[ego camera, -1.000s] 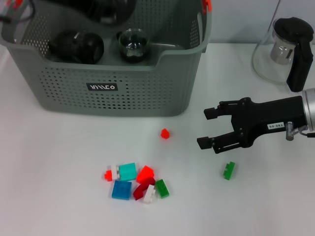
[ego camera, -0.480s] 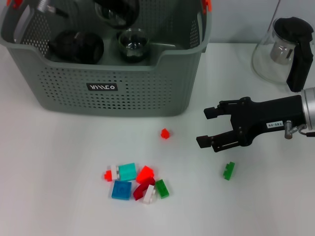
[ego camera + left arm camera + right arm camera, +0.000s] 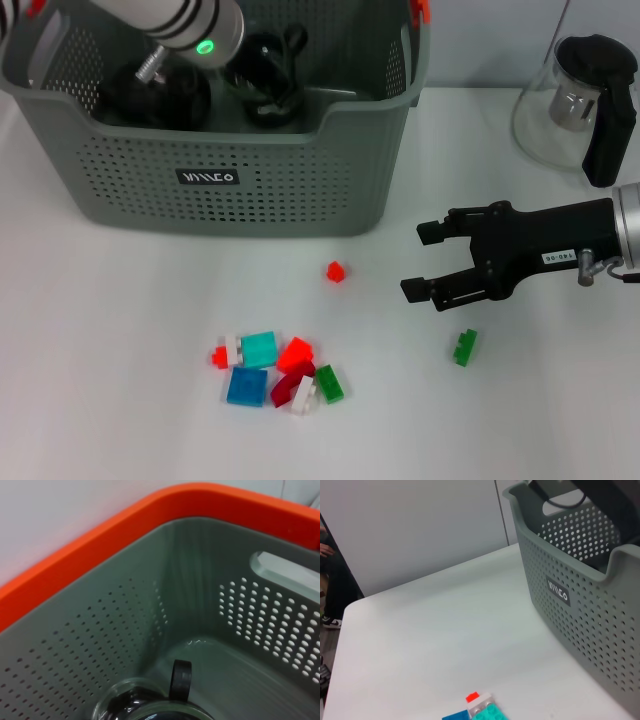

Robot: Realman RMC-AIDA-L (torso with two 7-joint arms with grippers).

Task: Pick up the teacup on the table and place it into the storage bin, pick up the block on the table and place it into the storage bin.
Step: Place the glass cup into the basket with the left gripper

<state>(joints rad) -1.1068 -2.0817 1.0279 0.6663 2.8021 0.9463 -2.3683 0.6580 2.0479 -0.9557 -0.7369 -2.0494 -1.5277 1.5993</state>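
A plain white surface fills most of the room. Behind it stands a pale grey wall with one thin line.

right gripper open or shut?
Open. In the head view the right gripper hovers over the table with its two black fingers clearly apart and nothing between them.

The left arm is reaching downward, its gripper hidden; the right gripper is hovering level, jaws spread apart.
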